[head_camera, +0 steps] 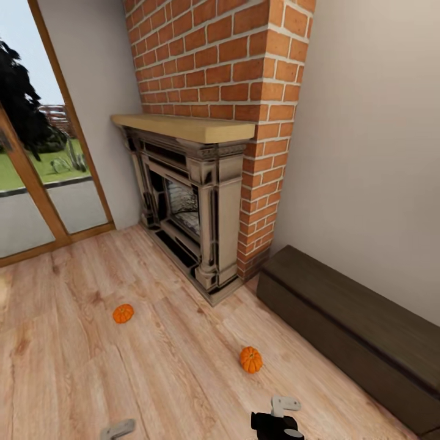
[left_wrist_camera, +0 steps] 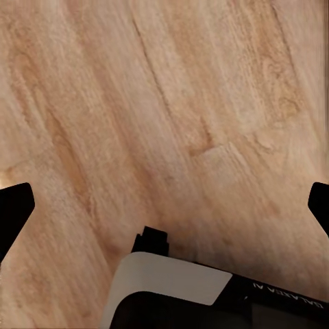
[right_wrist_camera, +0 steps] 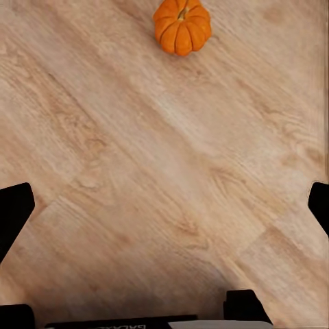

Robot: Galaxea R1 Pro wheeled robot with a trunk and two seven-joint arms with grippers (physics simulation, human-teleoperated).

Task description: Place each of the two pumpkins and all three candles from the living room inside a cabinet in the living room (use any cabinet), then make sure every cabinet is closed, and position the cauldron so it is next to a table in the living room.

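Right claw point(right_wrist_camera: 164, 199): fingers spread wide, empty, over bare floor point(right_wrist_camera: 171, 171). Near pumpkin point(right_wrist_camera: 181, 26) on floor ahead of it, apart from fingertips. Left claw point(left_wrist_camera: 164, 199): spread, empty, plank floor beneath. Head view adds second pumpkin point(head_camera: 123, 313) farther off toward fireplace point(head_camera: 195, 208); cabinet point(head_camera: 360, 330) closed, beyond right claw at wall.

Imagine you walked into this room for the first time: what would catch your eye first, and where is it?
The tall brick fireplace with its pale wooden shelf stands out most, rising against the back wall beside the glass door. Next come two orange pumpkins on the wooden floor: the far pumpkin lies out in the open, the near pumpkin closer to the long, dark, low cabinet along the right wall.
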